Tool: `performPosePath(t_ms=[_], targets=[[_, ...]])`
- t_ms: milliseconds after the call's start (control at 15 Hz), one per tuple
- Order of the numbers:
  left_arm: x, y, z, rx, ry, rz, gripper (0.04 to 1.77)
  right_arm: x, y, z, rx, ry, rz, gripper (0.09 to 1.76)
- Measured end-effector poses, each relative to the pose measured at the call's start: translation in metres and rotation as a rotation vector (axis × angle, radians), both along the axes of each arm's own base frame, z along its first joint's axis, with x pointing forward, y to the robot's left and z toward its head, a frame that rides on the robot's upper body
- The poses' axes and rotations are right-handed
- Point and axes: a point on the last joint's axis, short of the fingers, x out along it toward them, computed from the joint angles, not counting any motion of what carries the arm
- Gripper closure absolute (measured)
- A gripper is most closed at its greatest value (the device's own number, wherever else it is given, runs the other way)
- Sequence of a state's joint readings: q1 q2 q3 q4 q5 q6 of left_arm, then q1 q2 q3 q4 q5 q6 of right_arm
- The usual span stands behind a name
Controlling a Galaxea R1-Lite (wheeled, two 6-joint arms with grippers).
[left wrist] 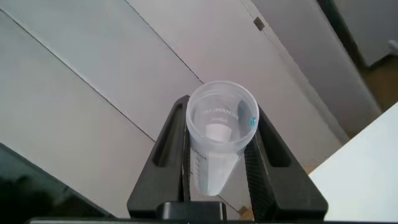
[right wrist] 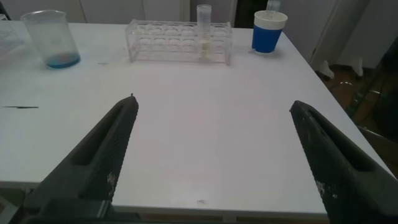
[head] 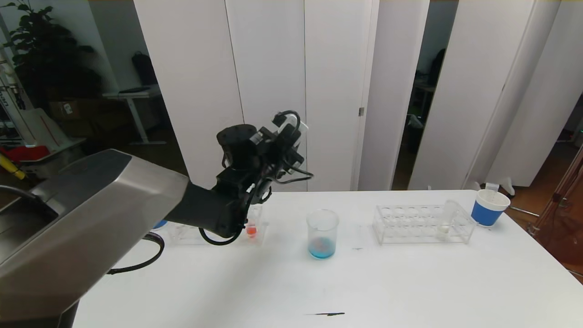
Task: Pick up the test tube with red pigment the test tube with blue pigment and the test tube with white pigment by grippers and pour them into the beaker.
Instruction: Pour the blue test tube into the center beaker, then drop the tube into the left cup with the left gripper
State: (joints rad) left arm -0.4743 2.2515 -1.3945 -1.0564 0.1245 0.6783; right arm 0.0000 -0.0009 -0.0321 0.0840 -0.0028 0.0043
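Observation:
My left gripper [head: 291, 132] is raised above the table's left back part, left of the beaker [head: 322, 234]. In the left wrist view it [left wrist: 219, 109] is shut on a clear tube [left wrist: 214, 146] that looks empty, with one blue drop at its rim. The beaker holds cyan-blue liquid with a reddish tinge at its bottom and also shows in the right wrist view [right wrist: 51, 38]. A tube with orange-red liquid [head: 251, 229] stands in the left rack. The tube with white pigment [head: 444, 223] stands in the right rack [head: 423, 224]. My right gripper [right wrist: 214, 124] is open and empty, low over the table's near right part.
A white paper cup with a blue sleeve [head: 489, 207] stands at the back right, beyond the right rack. A clear left rack [head: 182, 234] lies partly behind my left arm. A dark mark [head: 325, 314] lies near the table's front edge.

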Motion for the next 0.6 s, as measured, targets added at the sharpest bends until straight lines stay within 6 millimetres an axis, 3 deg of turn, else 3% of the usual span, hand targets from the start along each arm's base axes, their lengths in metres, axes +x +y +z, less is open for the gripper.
performPosePath(t_ms=[333, 600], targets=[[-0.028, 0.017, 0.041, -0.379, 0.403, 0.075, 1.23, 0.0, 0.0, 0.0, 0.0, 0.0, 0.0, 0.1], [-0.052, 0.03, 0.064, -0.439, 0.543, 0.112, 1.23, 0.0, 0.0, 0.0, 0.0, 0.0, 0.0, 0.1]])
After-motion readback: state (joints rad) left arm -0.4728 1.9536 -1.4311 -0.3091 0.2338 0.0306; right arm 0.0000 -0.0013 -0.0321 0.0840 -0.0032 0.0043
